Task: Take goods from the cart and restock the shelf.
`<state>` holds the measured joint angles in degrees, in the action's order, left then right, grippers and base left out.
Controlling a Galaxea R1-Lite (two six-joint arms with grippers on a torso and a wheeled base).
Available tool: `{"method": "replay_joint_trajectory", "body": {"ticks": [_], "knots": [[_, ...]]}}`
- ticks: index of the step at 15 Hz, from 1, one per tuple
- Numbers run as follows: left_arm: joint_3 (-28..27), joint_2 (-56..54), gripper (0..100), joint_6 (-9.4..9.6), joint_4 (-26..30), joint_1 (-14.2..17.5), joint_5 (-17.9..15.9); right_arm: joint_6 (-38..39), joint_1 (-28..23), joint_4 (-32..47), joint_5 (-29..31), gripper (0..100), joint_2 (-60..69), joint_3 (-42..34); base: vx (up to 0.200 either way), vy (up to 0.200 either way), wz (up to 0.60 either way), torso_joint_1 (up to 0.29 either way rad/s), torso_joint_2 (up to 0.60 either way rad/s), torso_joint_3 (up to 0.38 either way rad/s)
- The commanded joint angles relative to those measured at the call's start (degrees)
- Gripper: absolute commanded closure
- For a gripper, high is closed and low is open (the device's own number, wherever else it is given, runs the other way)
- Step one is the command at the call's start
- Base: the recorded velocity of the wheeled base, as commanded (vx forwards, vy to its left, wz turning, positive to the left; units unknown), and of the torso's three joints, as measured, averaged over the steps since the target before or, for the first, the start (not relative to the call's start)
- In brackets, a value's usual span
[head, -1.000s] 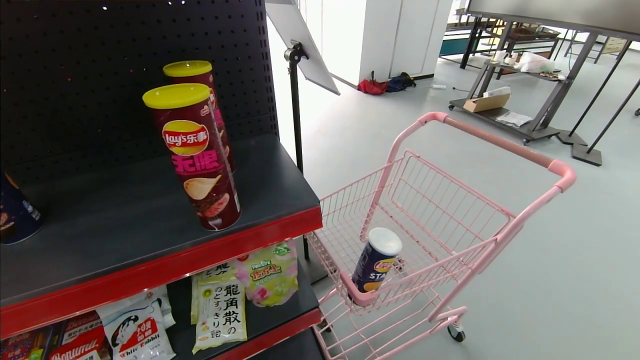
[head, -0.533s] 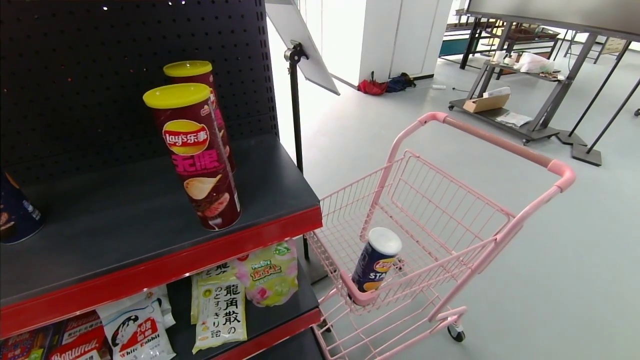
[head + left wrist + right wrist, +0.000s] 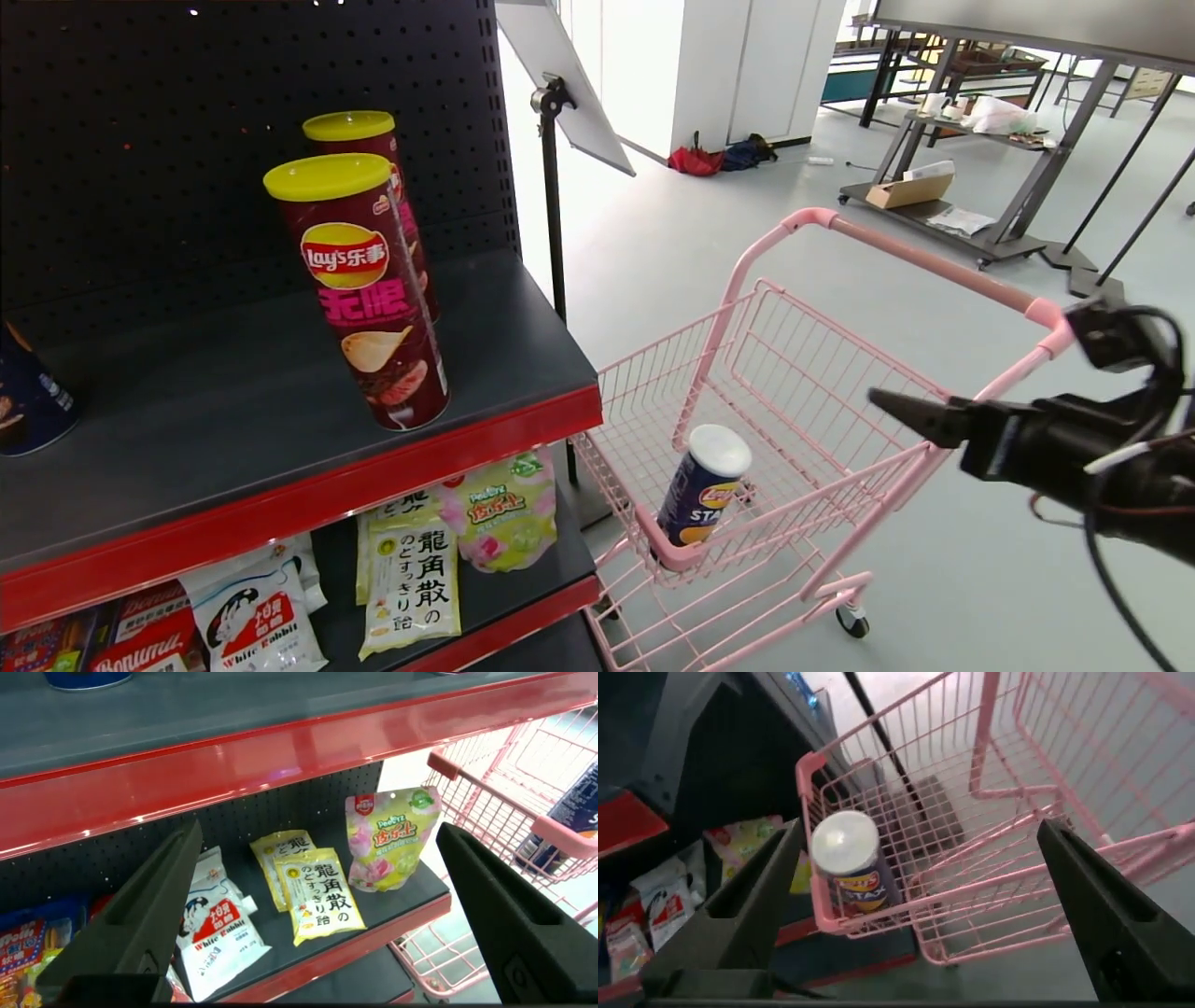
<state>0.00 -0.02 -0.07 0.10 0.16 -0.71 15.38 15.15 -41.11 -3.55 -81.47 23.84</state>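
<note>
- Head: right gripper (image 3: 920, 415) has just come in from the right, beside the cart (image 3: 920, 266) rim; blue can (image 3: 702, 490) stands in the cart's near corner.
- Left wrist: left gripper (image 3: 318, 831) spread, empty, facing snack bags (image 3: 318, 891).
- Right wrist: jaws spread wide, can (image 3: 852, 863) ahead; the pick is likely starting.

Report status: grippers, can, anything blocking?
Left gripper open, facing lower shelf. Right gripper open, at cart. Blue can stands in cart corner, wire walls close.

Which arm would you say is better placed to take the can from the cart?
Likely right: the open right gripper faces the can in the cart; the left gripper faces lower-shelf bags.
</note>
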Motion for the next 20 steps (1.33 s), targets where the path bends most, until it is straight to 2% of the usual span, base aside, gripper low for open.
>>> {"method": "replay_joint_trajectory", "body": {"ticks": [1, 13, 17, 20], "knots": [[0.00, 0.02, 0, -0.01, -0.01, 0.02, 0.00, 1.14, 7.35, -4.86, -0.93, 0, -16.18, -0.38, 0.000, 0.000, 0.00, 0.000, 0.00, 0.000], [0.00, 0.02, 0, -0.01, -0.01, 0.02, 0.00, 0.61, 12.80, -5.30, -1.90, 0, -25.84, 1.82, 0.000, 0.000, 0.00, 0.000, 0.00, 0.000], [0.00, 0.02, 0, -0.01, -0.01, 0.02, 0.00, 0.44, 13.32, -10.84, -1.90, 0, -32.00, 4.28, 0.000, 0.000, 0.00, 0.000, 0.00, 0.000], [0.00, 0.02, 0, -0.01, -0.01, 0.02, 0.00, 0.44, 14.73, -11.19, -1.73, 0, -34.28, 6.48, 0.000, 0.000, 0.00, 0.000, 0.00, 0.000]]}}
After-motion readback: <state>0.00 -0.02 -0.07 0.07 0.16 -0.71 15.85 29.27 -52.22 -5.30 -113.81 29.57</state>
